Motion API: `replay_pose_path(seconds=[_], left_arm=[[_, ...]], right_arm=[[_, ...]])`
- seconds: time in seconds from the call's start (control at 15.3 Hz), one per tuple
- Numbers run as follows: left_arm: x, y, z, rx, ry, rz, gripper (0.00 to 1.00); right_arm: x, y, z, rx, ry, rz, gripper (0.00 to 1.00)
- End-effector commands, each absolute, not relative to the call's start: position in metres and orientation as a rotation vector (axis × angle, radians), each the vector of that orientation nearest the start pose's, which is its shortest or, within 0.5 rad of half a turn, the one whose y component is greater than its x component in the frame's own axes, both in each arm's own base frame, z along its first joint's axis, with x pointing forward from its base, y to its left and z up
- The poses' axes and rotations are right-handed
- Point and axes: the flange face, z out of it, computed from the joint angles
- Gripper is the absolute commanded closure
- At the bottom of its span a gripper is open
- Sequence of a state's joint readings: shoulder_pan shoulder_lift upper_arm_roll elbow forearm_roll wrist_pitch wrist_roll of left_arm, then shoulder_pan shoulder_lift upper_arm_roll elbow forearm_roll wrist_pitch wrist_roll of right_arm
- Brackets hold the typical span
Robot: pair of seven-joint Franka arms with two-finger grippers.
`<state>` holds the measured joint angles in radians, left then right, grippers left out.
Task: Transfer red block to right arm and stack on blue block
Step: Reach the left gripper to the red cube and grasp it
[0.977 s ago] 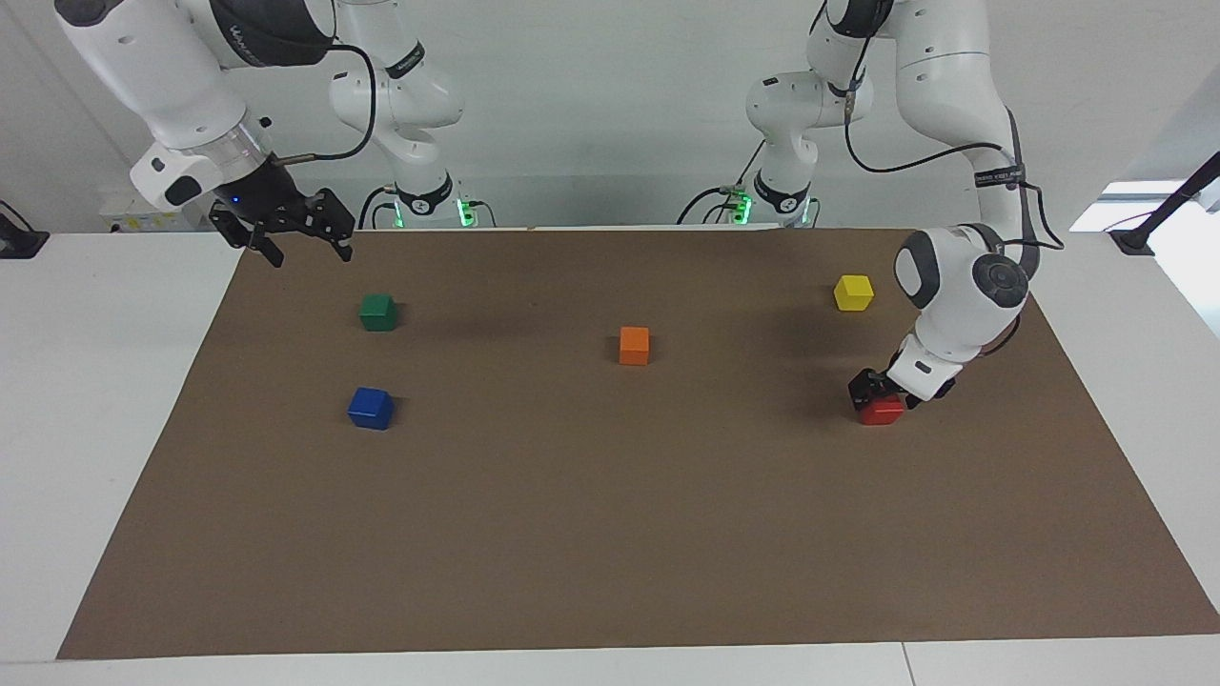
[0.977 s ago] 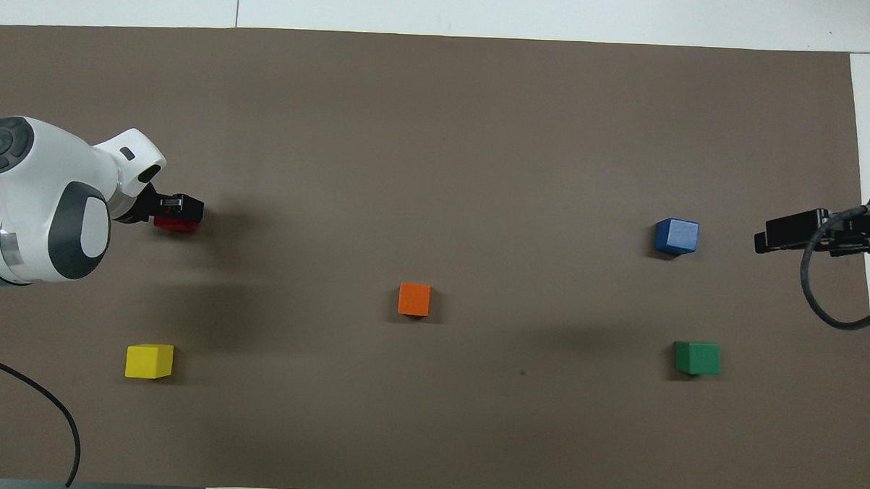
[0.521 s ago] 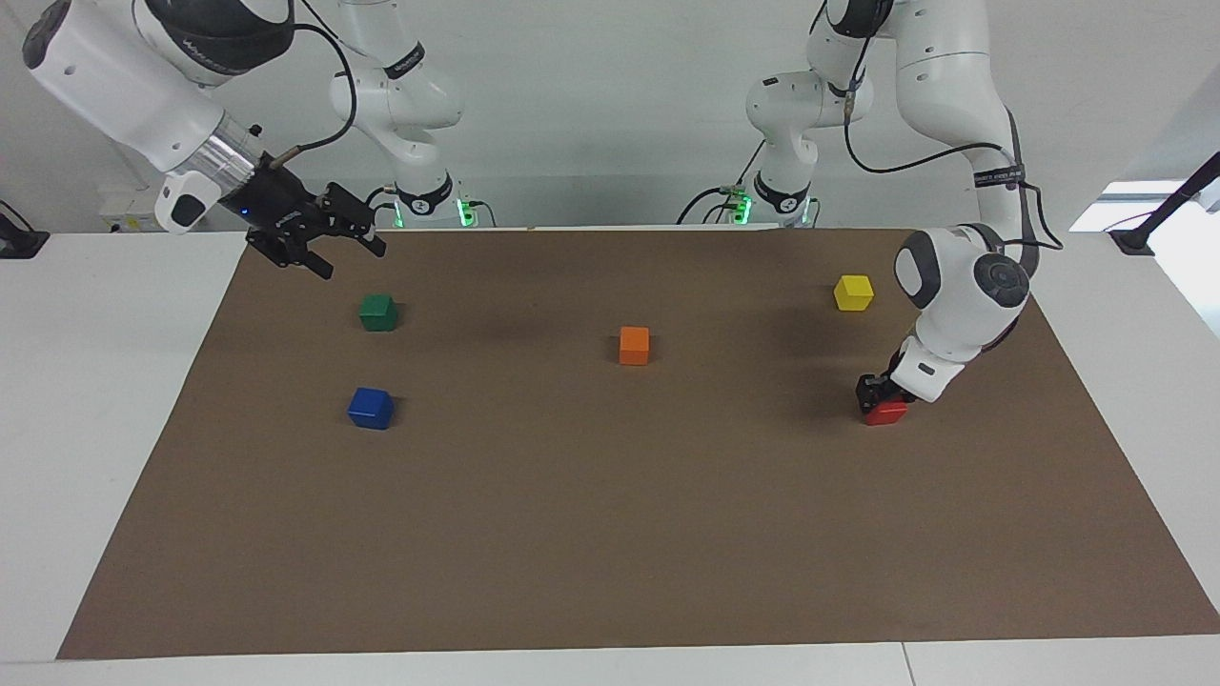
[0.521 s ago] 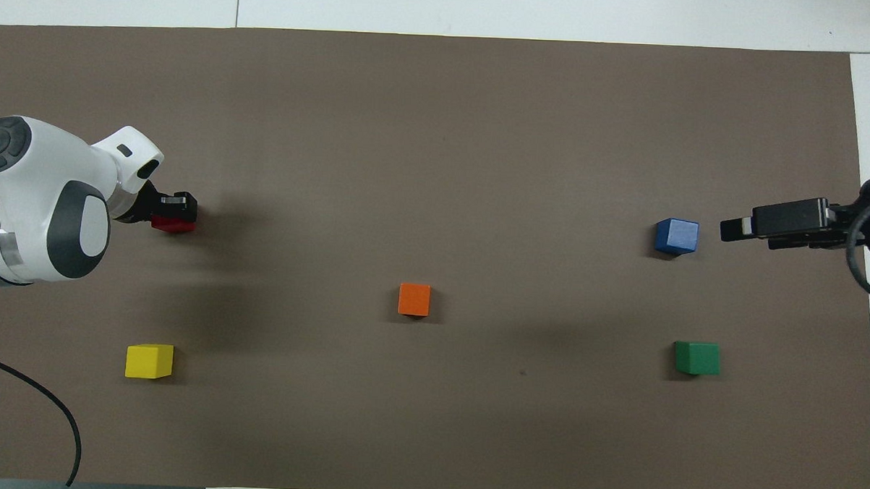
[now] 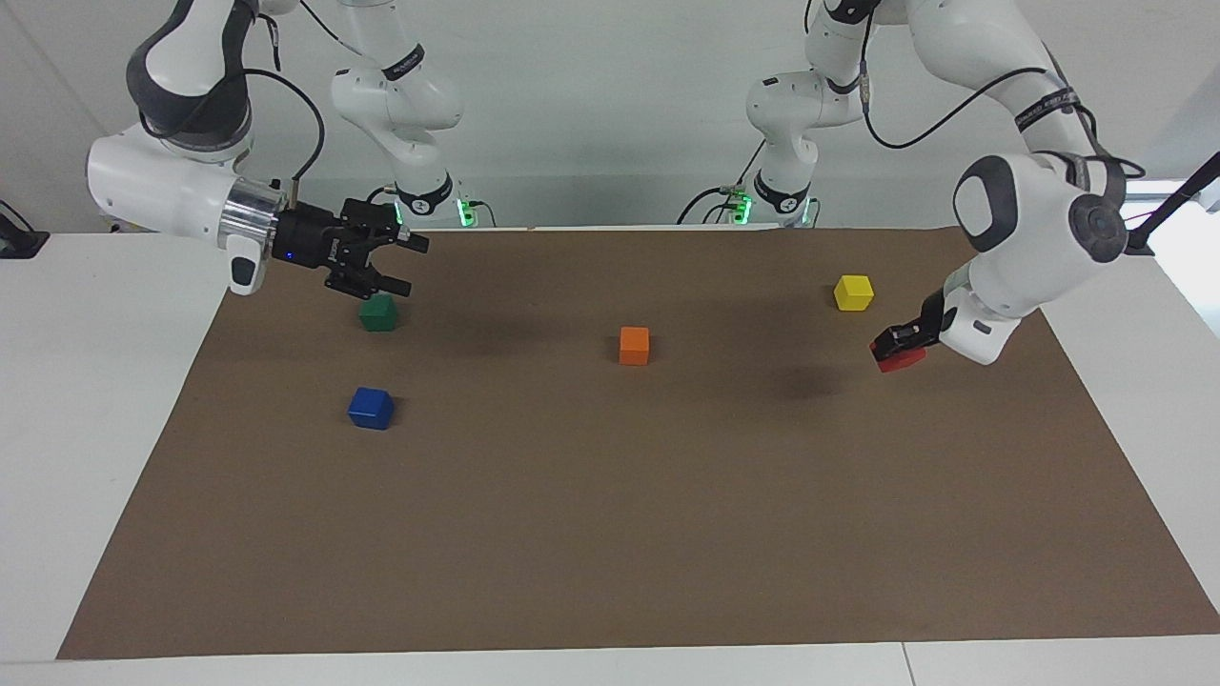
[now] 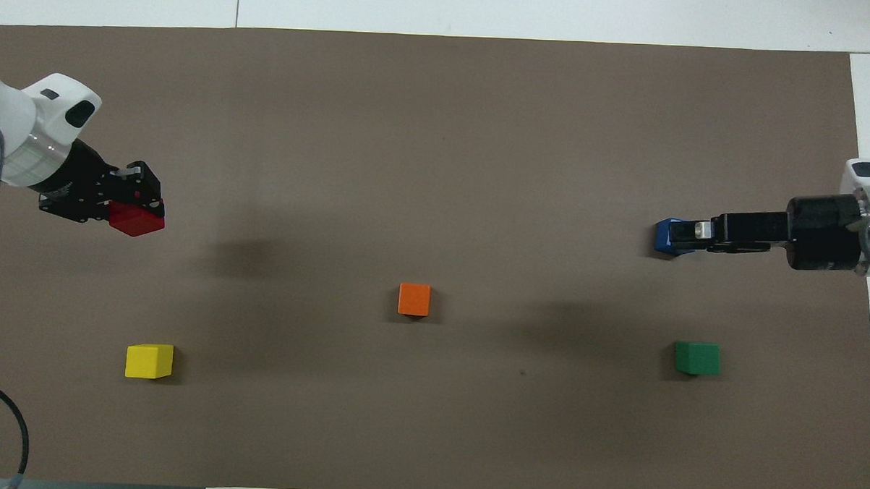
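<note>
Top of the facing frame, yellow block (image 5: 853,292): sits on the brown mat (image 5: 610,534) toward the left arm's end of the counter (image 5: 95,400), and is the block nearest the robots; it shows low in the overhead frame (image 6: 149,360).
Green block (image 5: 378,312): in the upper part of the facing frame toward the right arm's end, flat on the mat, a little farther from the robots than the yellow block.
Right pincer (image 5: 410,265): lies almost level in the air, fingers spread apart with nothing between them. In the facing frame it hangs just above the green block, and in the overhead frame (image 6: 685,235) it overlaps one edge of the blue block. It touches neither.
Orange block (image 5: 634,345): mid-frame in both views, alone on the mat, well apart from the others.
Left pincer (image 5: 898,345): clamped on the red block, up in the air over the mat at the left arm's end.
Red block (image 5: 901,360): tilted between the fingers and clear of the mat, with its shadow on the mat below it; it appears at the middle edge of the overhead frame (image 6: 138,220).
Blue block (image 5: 371,408): on the mat at the right arm's end, farther from the robots than the green block and the lowest block in the facing frame.
</note>
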<state>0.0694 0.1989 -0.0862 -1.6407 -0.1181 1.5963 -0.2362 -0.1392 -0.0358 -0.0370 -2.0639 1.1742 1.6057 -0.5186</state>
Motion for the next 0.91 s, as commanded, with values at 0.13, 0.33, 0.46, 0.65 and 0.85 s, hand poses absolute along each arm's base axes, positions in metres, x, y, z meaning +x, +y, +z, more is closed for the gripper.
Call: replay_pose_path(seconds=[0.13, 0.33, 0.46, 0.65, 0.85], left_arm=[[0.553, -0.044, 0.559, -3.221, -0.693, 0.554, 1.0], [0.532, -0.068, 0.597, -3.23, -0.996, 0.633, 1.0], [0.523, -0.095, 0.607, -3.19, -1.156, 0.751, 1.0], [0.517, -0.136, 0.614, -3.095, -1.386, 0.889, 1.0], [0.52, -0.165, 0.619, -3.007, -1.646, 0.944, 1.0]], right_arm=[[0.512, 0.026, 0.439, -1.673, -0.01, -0.071, 0.01], [0.512, 0.044, 0.387, -1.468, -0.032, 0.001, 0.01], [0.512, 0.063, 0.346, -1.334, -0.07, 0.031, 0.0], [0.508, 0.08, 0.347, -1.243, -0.089, 0.061, 0.0], [0.499, 0.121, 0.347, -1.099, -0.101, 0.11, 0.0]])
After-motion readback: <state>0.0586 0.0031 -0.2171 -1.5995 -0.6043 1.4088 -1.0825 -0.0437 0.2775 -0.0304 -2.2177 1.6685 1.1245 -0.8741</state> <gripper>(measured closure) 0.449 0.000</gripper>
